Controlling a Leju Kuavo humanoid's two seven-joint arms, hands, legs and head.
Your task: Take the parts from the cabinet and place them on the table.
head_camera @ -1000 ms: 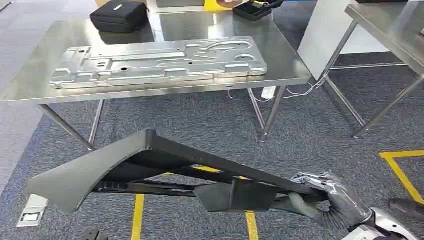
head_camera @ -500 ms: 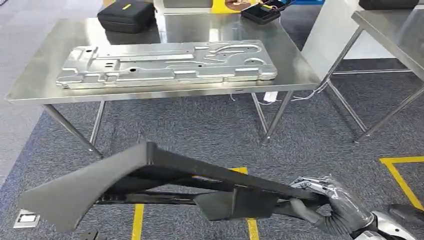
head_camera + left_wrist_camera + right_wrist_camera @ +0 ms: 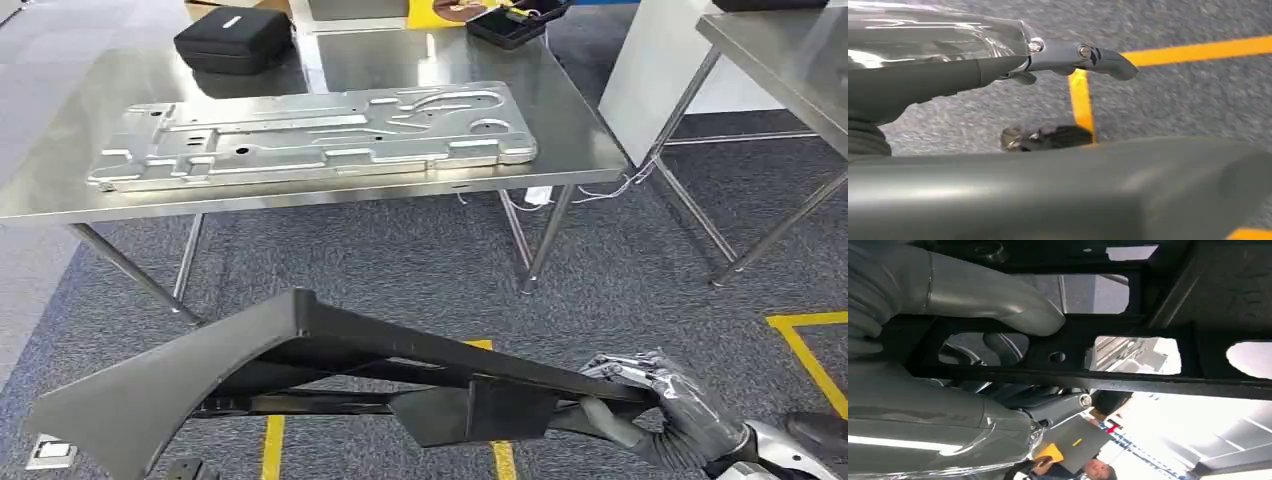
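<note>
A: Head view first, from the left. What's there?

B: A black part (image 3: 300,360), long and angled, carried low over the carpet (image 3: 400,250). Its broad end hangs at the left. The left hand (image 3: 1078,52) shows in the left wrist view, beside its own grey thumb, one dark finger stretched out above the floor. It grips nothing.

A: And further along?

B: Ahead stands the steel table (image 3: 590,150), well apart from the part. On it lie a silver plate (image 3: 310,135), a black case (image 3: 232,40) at the far left corner and a black tray (image 3: 510,22) at the far right. A second table (image 3: 790,70) stands off to the right.

A: The right end?

B: The right hand (image 3: 665,400) clasps the part's narrow end, fingers wrapped over the top edge. In the right wrist view the thumb (image 3: 998,305) lies across a black cross-bar of the part's underside, so the hold looks firm.

A: So which step is this?

B: I judge it the carry: the part is out of the cabinet and not yet on the table.

A: What does the next move call for?

B: Closing on the table, then lifting the part above its edge. The plate covers most of the near side, so the part needs either the bare strip behind or a place clear of the plate, set down level with both ends supported.
</note>
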